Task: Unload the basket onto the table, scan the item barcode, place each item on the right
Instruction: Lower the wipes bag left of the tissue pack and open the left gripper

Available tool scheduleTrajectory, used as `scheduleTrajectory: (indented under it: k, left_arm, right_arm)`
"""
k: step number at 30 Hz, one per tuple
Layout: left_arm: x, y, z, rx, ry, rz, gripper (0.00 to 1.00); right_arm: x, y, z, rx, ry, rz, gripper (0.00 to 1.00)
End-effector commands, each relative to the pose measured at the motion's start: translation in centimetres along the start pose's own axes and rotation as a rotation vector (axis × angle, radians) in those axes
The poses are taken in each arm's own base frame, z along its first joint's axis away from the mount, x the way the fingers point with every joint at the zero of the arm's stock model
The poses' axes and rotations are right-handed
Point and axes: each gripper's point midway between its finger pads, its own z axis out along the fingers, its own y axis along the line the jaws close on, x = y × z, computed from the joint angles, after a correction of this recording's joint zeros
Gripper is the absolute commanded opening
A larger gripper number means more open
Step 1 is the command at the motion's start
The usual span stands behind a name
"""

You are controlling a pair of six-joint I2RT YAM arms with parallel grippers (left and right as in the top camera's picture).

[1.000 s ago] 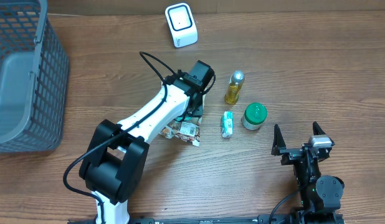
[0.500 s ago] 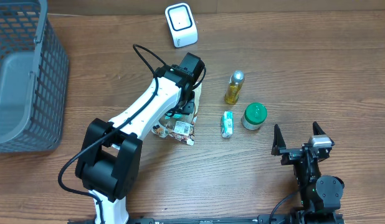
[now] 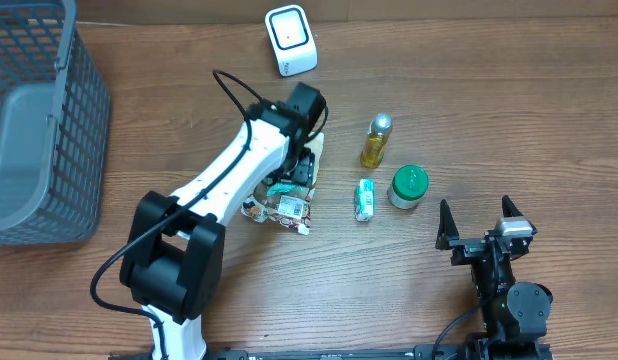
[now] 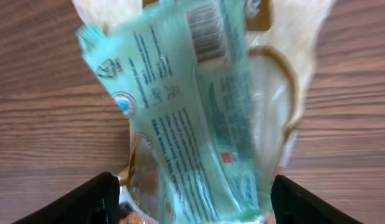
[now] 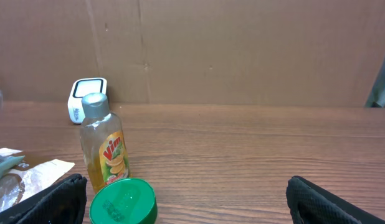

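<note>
Teal packet [image 4: 180, 124] lies flat on cream pouch [image 4: 286, 81] on table [image 3: 489, 100], under left arm. Long axis runs away from left gripper [image 4: 195, 196], slightly tilted; barcode [image 4: 205, 31] faces up at far end.

Left fingers [image 4: 105, 199] spread wide either side of packet's near end, gaps visible, nothing gripped. Right gripper [image 5: 186, 199] fully spread, holding nothing.

Counts:
- one white scanner [image 3: 291, 40]
- one Vim bottle [image 3: 376, 142], yellow liquid inside
- one green-lidded jar [image 3: 409, 186]
- one small green-white packet [image 3: 365, 200]
- one grey basket [image 3: 84, 120], grey floor showing inside
</note>
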Motion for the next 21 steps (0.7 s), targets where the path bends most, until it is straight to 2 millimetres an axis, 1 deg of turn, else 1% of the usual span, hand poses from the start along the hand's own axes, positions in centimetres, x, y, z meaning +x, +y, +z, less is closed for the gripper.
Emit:
scheduleTrajectory:
  k: [1,2,4,5,6,7,8,9,12,15,18,21]
  left_arm:
    - [-3.6,-0.9,-4.9,0.156,-0.082,-0.048,0.79]
    - [-3.9,-1.1,-5.5,0.184,-0.086,-0.053,0.78]
    - [-4.3,-1.6,-6.4,0.236,-0.088,-0.058,0.67]
    - [-4.3,-1.6,-6.4,0.240,-0.087,-0.060,0.57]
    - [-4.2,-1.6,-6.3,0.238,-0.083,-0.059,0.39]
    - [-4.0,-1.6,-5.9,0.232,-0.072,-0.059,0.29]
    - [-3.7,-1.5,-5.5,0.227,-0.062,-0.057,0.24]
    - [-3.3,-1.6,-5.0,0.221,-0.045,-0.056,0.24]
    - [-2.0,-1.6,-3.3,0.208,-0.005,-0.051,0.33]
    - [-0.9,-1.5,-1.6,0.197,0.022,-0.050,0.35]
    - [-0.4,-1.2,-0.8,0.191,0.037,-0.054,0.37]
    - [-0.3,-1.2,-0.6,0.188,0.042,-0.054,0.37]
  right_arm:
    - [0.2,0.2,0.0,-0.008,-0.003,-0.003,1.00]
    - [0.2,0.2,0.0,-0.008,-0.003,-0.003,1.00]
    - [0.2,0.2,0.0,-0.008,-0.003,-0.003,1.00]
    - [0.2,0.2,0.0,-0.008,-0.002,-0.003,1.00]
    - [0.2,0.2,0.0,-0.008,-0.002,-0.003,1.00]
    - [0.2,0.2,0.0,-0.008,-0.002,-0.003,1.00]
    - [0.2,0.2,0.0,-0.008,-0.002,-0.003,1.00]
    - [0.2,0.2,0.0,-0.008,-0.002,-0.003,1.00]
    - [0.2,0.2,0.0,-0.008,-0.003,-0.003,1.00]
    - [0.2,0.2,0.0,-0.008,-0.002,-0.003,1.00]
    - [0.2,0.2,0.0,-0.008,-0.002,-0.003,1.00]
    - [0.2,0.2,0.0,-0.008,-0.002,-0.003,1.00]
